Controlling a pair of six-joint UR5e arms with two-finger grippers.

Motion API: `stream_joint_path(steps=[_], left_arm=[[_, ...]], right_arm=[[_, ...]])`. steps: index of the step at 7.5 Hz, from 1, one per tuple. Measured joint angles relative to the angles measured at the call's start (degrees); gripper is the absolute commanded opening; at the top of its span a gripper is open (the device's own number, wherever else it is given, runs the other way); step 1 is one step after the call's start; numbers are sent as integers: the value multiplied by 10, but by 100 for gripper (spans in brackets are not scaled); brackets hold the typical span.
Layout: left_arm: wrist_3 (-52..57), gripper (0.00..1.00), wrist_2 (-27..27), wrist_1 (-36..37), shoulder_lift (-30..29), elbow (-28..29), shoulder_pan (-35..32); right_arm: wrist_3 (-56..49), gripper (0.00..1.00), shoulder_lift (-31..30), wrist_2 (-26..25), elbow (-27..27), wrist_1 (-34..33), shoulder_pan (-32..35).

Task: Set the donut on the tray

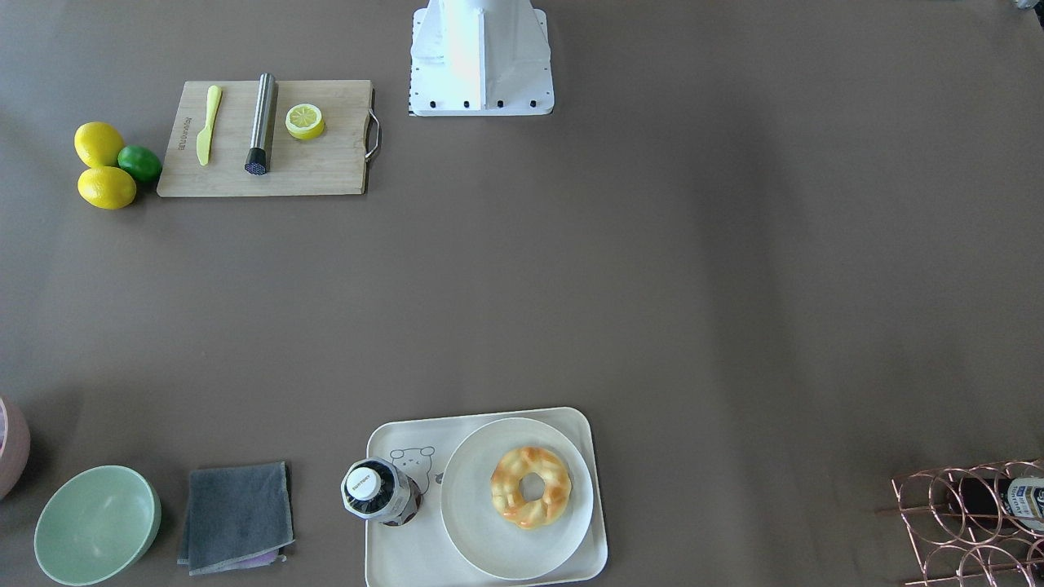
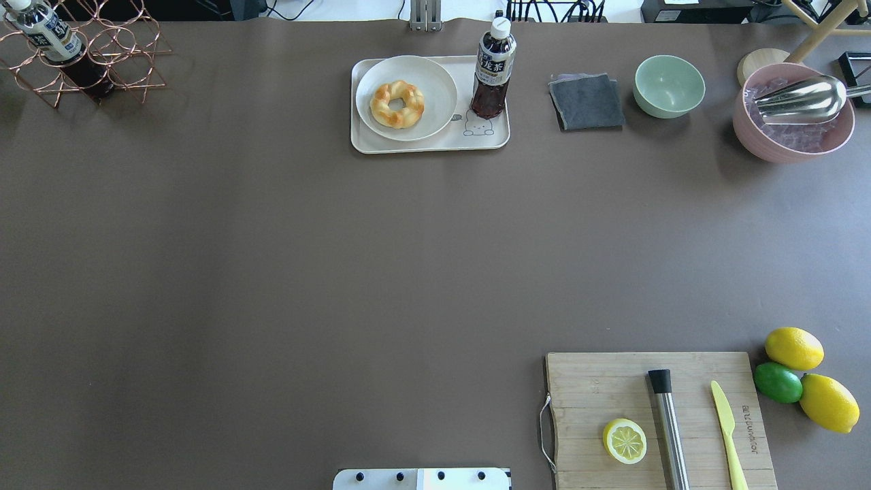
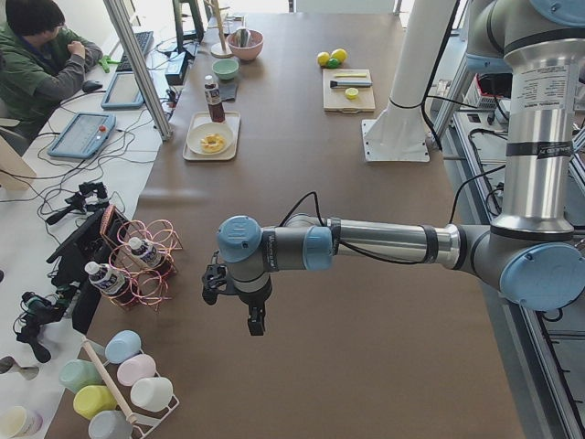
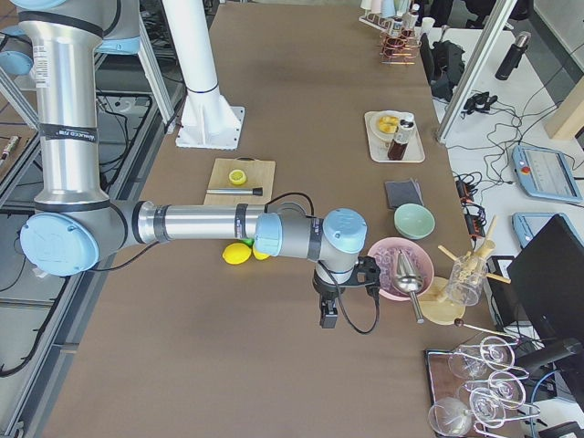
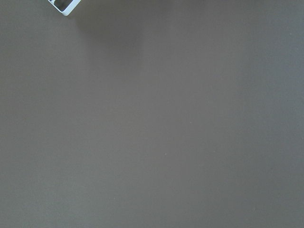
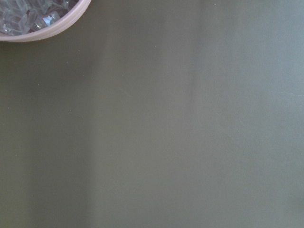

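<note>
left pincer (image 3: pixel 256 324) and right pincer (image 4: pixel 327 318) over table (image 3: pixel 366 293), opening cannot be told, donut (image 2: pixel 397 103) on plate (image 2: pixel 435 76) on tray (image 2: pixel 422 146)

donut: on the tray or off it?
On, indirectly: the donut lies on the plate, which sits inside the tray beside the upright bottle.

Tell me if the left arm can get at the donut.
Probably yes: the donut lies uncovered on the plate, the bottle on its right, away from the left arm. A long reach across the table, though.
</note>
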Motion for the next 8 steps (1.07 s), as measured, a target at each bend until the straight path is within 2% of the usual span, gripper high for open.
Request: stream_joint_path(steps=[8], left_arm=[[-1,99,0,-7,3,11,0]], right_arm=[[-2,100,0,1,1,0,0]])
